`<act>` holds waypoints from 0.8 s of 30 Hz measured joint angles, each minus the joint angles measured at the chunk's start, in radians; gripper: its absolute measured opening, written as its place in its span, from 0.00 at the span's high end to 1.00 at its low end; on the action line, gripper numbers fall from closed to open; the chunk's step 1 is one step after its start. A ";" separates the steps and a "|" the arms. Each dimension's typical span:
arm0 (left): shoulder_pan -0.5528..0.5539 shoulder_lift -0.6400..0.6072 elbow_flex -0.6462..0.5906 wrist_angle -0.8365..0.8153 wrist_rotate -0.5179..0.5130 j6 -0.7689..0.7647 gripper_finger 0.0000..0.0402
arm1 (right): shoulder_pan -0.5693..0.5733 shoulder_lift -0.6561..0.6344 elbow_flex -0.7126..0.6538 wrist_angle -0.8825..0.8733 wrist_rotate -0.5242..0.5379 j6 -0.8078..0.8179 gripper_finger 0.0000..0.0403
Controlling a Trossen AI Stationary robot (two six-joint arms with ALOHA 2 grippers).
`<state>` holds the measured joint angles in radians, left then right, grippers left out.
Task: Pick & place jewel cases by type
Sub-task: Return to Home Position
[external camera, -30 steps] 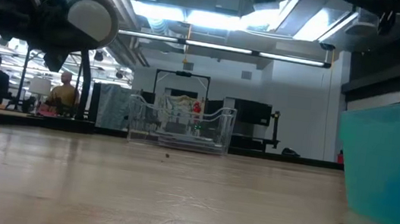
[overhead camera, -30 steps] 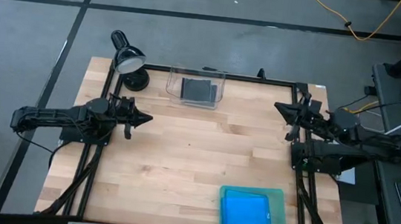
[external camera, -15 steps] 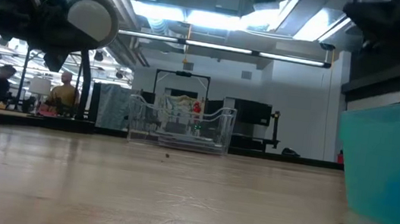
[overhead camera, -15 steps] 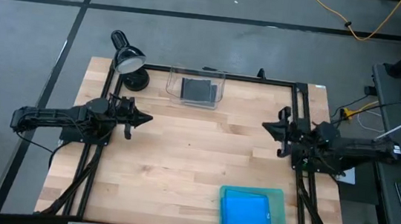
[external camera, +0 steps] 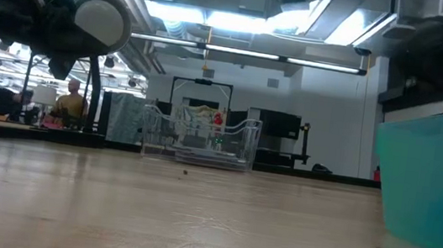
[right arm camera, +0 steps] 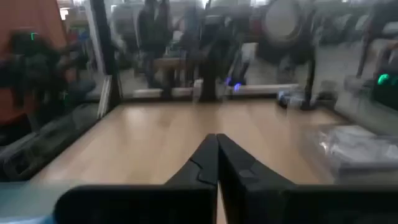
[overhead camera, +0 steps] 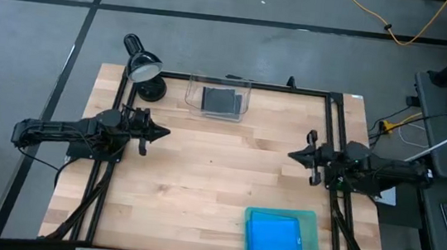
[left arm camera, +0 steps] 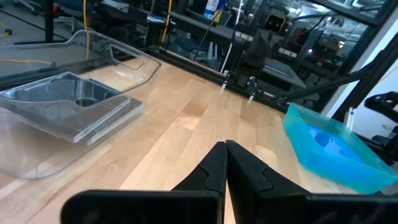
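1. Sorting is judged complete: no case is seen loose on the desk (overhead camera: 201, 181).
2. In the bin (overhead camera: 191, 84), at the edge where the lamp (overhead camera: 141, 65) stands, the dark cases (overhead camera: 221, 101) are stacked flat. A disc hub shows through the top one in the left wrist view.
3. In the tray (overhead camera: 313, 234), at the opposite edge on the right arm's side, the blue cases (overhead camera: 271, 238) lie flat. Their count cannot be told from above.
4. State of left jaws: shut tip to tip, nothing held. They are parked at the left side of the desk, pointed inward, well apart from bin and tray.
5. State of right jaws: shut, nothing held. They are at the right side, pointed inward, between bin and tray and touching neither.
6. The step in hand is taken to be the return to home. The right arm appears nearly mirrored to the left arm, so only a small settling move is expected.
7. To be done well: jaws are to be held shut and empty, and the wrist level above the desk. Any travel should be made straight back along the arm's own line, not swept sideways toward the tray wall, the nearest obstacle.
8. Speed is to be eased at the end, so that no jolt is passed through the frame to bin or tray.
9. Risk is judged low, since nothing is carried.
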<state>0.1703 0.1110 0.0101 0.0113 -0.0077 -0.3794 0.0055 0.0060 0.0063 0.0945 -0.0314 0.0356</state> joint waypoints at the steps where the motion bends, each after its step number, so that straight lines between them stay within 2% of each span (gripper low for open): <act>1: 0.000 0.002 0.000 -0.001 -0.002 0.000 0.99 | 0.000 -0.001 0.000 -0.057 -0.003 0.010 0.99; 7: 0.000 0.003 0.000 -0.001 -0.001 0.000 0.98 | 0.005 0.022 0.001 -0.069 -0.013 -0.066 0.99; 12: 0.000 0.003 0.000 -0.001 -0.001 0.000 0.98 | 0.005 0.063 0.001 -0.072 -0.009 -0.067 0.99; 24: 0.000 0.003 0.000 -0.001 0.000 0.000 0.98 | 0.005 0.105 0.001 -0.075 0.011 -0.067 0.89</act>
<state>0.1703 0.1139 0.0101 0.0105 -0.0078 -0.3794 0.0109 0.1112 0.0074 0.0195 -0.0208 -0.0313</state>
